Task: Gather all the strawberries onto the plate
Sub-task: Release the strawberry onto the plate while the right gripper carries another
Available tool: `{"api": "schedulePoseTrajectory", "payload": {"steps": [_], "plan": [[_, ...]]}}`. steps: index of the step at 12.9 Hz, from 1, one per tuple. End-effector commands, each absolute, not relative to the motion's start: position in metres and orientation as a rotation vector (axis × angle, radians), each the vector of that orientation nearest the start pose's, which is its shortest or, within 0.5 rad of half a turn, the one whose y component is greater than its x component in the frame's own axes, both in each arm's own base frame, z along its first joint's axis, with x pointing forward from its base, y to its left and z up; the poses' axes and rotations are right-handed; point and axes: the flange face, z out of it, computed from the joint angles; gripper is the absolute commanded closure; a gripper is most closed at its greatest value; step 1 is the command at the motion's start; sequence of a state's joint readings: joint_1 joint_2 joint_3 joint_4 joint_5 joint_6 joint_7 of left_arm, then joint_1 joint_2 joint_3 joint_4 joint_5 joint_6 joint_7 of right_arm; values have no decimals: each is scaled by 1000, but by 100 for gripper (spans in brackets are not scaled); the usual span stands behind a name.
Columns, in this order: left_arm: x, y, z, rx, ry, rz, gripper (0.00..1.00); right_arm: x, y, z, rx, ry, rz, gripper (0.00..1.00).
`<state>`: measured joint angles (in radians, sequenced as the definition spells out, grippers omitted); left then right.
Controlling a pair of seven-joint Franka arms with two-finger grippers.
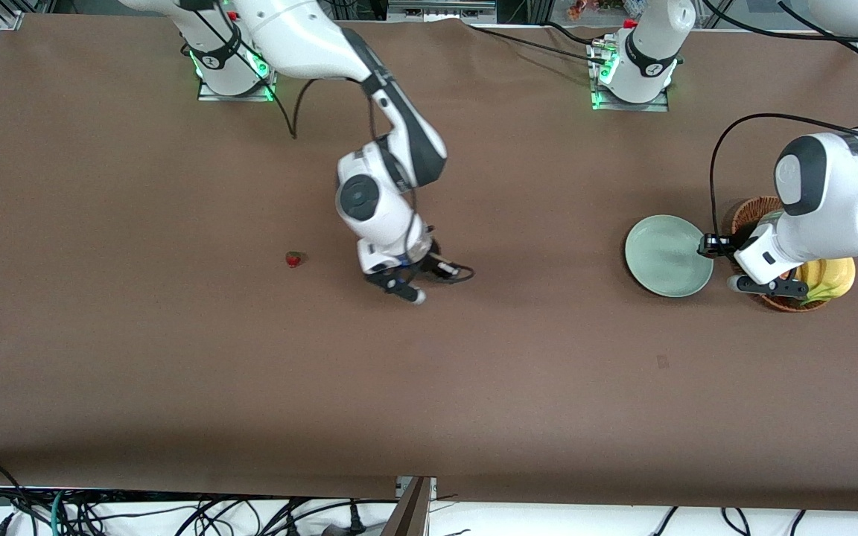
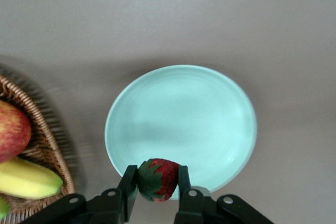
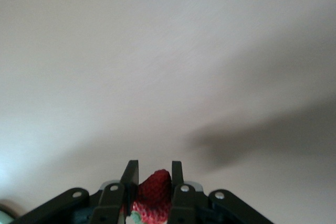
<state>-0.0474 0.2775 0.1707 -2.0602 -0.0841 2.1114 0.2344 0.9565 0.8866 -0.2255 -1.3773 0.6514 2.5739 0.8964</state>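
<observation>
The brown cloth-covered table (image 1: 176, 387) carries everything, and both white arms reach out over it from their bases along the edge farthest from the front camera.

The round, shallow, pale mint-green plate (image 1: 667, 257) lies toward the left arm's end of the table, smooth-rimmed, plain and with nothing in it. Just beside it, closer to that end's edge, sits a brown oval wicker basket (image 1: 753, 212) holding a yellow banana (image 1: 831, 277) and a red apple (image 2: 10, 129).

The left gripper (image 2: 156, 182) hangs over the plate's rim on the basket side, its black fingers (image 2: 128, 184) pinching a small red strawberry with a dark green leafy cap (image 2: 157, 178). The berry is glossy and dimpled, its cap turned toward one finger.

The right gripper (image 3: 152, 179) is up over bare cloth near the middle of the table, its two fingers (image 3: 129, 174) pressed onto a second small red strawberry (image 3: 155, 190), of which the pointed red tip shows between them.

A third tiny red strawberry with a green cap (image 1: 294, 259) lies alone on the cloth, toward the right arm's end of the table from the right gripper and well apart from the plate.
</observation>
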Motion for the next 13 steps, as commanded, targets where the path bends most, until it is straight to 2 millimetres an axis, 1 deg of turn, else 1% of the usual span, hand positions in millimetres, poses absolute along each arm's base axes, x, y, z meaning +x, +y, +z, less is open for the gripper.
{"api": "schedulePoseTrajectory", "payload": {"steps": [1, 2, 3, 4, 5, 6, 7, 8, 9, 10, 11, 12, 13], "plan": [[518, 62, 248, -3183, 160, 232, 86, 510, 581, 196, -2509, 816, -110, 70], [513, 63, 238, -3177, 166, 209, 86, 490, 601, 190, -2472, 829, -129, 66], [511, 63, 231, -3173, 164, 197, 86, 475, 612, 185, -2437, 838, -157, 48], [510, 64, 223, -3168, 163, 193, 86, 466, 618, 186, -2428, 820, -180, 29], [509, 64, 217, -3164, 162, 189, 84, 471, 616, 192, -2421, 821, -189, 8], [509, 64, 214, -3163, 162, 193, 74, 479, 610, 197, -2425, 816, -219, 0], [509, 64, 212, -3162, 176, 198, 42, 487, 605, 204, -2427, 816, -241, 0], [510, 65, 212, -3160, 225, 195, 0, 494, 602, 210, -2464, 797, -249, 0], [511, 65, 214, -3160, 257, 194, 0, 506, 592, 219, -2534, 759, -273, 0], [512, 66, 218, -3161, 251, 192, 0, 520, 579, 232, -2630, 714, -289, 0], [520, 68, 231, -3163, 234, 160, 0, 538, 558, 241, -2730, 663, -292, 0], [527, 65, 250, -3172, 224, 156, 0, 551, 541, 252, -2804, 552, -270, 0], [533, 62, 272, -3183, 197, 163, 0, 567, 519, 264, -2858, 434, -245, 0]]}}
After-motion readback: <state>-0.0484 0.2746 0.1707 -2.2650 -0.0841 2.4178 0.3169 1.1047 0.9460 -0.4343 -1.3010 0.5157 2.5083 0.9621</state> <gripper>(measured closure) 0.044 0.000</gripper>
